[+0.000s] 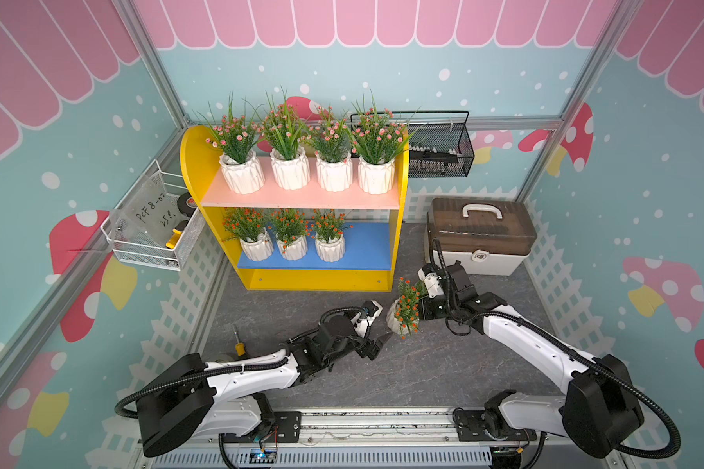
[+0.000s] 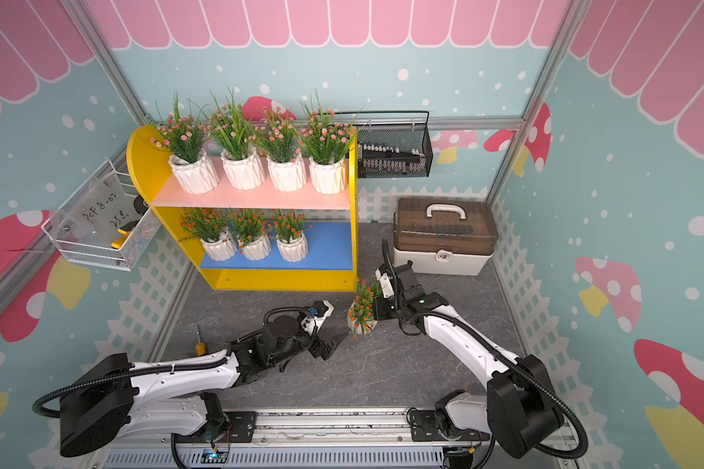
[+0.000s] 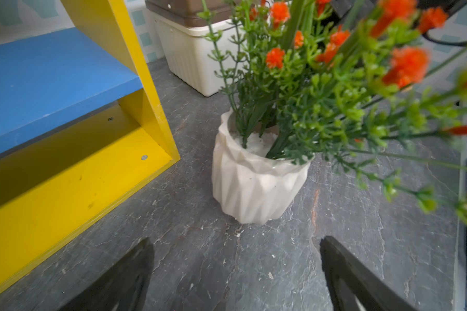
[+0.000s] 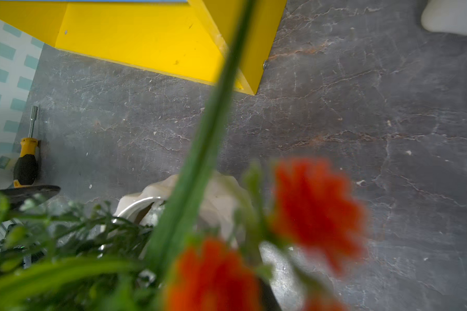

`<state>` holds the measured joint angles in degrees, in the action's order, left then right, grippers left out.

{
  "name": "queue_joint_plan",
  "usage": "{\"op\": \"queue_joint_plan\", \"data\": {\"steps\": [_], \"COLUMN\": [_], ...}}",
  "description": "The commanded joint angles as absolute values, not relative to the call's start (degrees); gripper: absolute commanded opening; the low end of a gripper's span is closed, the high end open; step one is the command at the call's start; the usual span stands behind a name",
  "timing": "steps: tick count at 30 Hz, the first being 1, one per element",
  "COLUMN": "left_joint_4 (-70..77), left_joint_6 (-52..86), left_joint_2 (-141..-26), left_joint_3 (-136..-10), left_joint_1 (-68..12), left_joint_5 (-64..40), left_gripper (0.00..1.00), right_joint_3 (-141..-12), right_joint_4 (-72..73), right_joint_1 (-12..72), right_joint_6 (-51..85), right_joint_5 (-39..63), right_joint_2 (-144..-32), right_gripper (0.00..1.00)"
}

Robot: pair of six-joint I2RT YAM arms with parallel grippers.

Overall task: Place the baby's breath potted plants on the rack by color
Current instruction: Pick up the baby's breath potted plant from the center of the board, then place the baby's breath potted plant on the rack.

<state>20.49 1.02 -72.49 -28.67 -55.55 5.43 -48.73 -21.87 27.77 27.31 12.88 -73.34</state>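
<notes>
Left wrist view: left gripper (image 3: pixel 236 241) fingers spread, just short of the orange-red plant (image 3: pixel 256 185), which is tilted on the table (image 3: pixel 200 269) beside the rack (image 3: pixel 78 175).
Both top views: right gripper (image 1: pixel 420 309) clenched on its sprigs.

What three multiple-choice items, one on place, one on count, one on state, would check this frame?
1. Where is the orange-flowered plant nearest the arms? A. blue board B. table, near a front corner of the rack C. black basket
2. How many pink-flowered plants stand on the pink board? A. two B. three C. four
3. The left gripper is: A. open, empty B. shut on the plant C. shut on a screwdriver
Key: B, it sits on the grey surface; C, four in a row; A, its fingers stand apart, nothing between.
</notes>
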Motion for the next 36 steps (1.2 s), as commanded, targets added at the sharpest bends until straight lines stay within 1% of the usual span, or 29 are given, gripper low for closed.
{"op": "queue_joint_plan", "data": {"steps": [1, 19, 36], "left_joint_4": [22.9, 21.6, 19.5], "left_joint_6": [-1.0, -0.5, -1.2], "left_joint_2": [-74.2, -81.7, -87.4], "left_joint_3": [-31.3, -37.6, -42.3], "left_joint_1": [-56.5, -57.9, -57.9], "left_joint_5": [4.9, 6.5, 7.6], "left_gripper": [0.94, 0.94, 0.91], "right_joint_3": [-51.8, -53.0, -52.7], "right_joint_4": [-18.6, -17.8, -17.8], "right_joint_1": [29.4, 34.7, 35.9], "right_joint_6": [28.4, 28.9, 29.1], "right_joint_5": [12.8, 12.0, 12.1], "right_joint_2": [-73.2, -74.0, -72.4], "right_gripper": [0.0, 0.0, 0.0]}}
